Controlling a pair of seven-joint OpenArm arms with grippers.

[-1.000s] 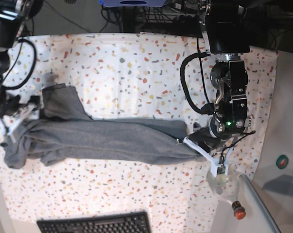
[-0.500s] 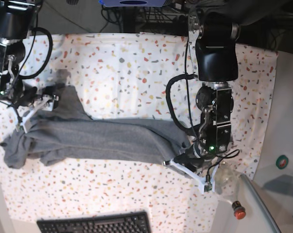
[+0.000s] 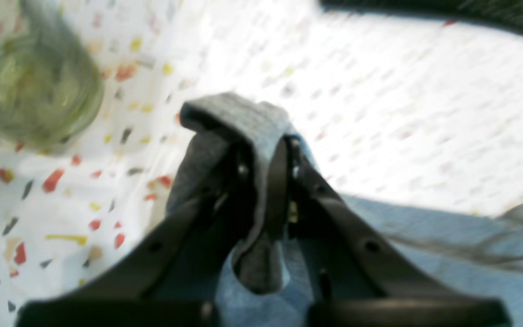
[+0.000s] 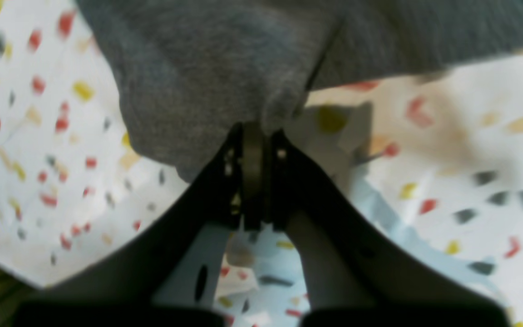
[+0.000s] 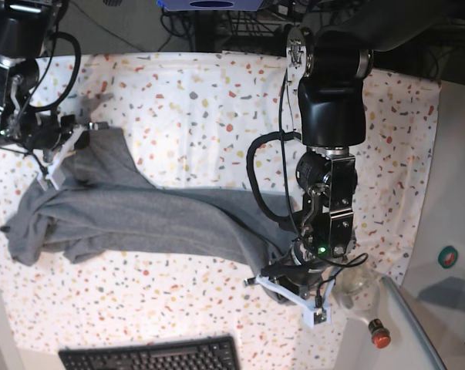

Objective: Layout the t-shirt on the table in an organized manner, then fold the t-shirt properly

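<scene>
The heather-grey t-shirt (image 5: 155, 220) lies bunched in a long band across the speckled table (image 5: 201, 108). My left gripper (image 5: 264, 283) is shut on the shirt's right end near the front edge. The left wrist view shows a fold of grey cloth (image 3: 261, 136) pinched between its fingers (image 3: 266, 181). My right gripper (image 5: 62, 158) is shut on the shirt's upper left part. In the right wrist view (image 4: 252, 136) its jaws pinch the edge of the cloth (image 4: 207, 77) just above the tablecloth (image 4: 447, 150).
A clear glass jar (image 5: 354, 293) stands right next to my left gripper and shows in the left wrist view (image 3: 30, 91). A red cap (image 5: 379, 335) sits on it. A black keyboard (image 5: 151, 356) lies at the front edge. A plain grey side surface (image 5: 457, 193) is on the right.
My left gripper has pulled the shirt's right end toward the front edge and leftward. My right gripper has closed on the upper left part. The cloth is stretched more diagonally.
</scene>
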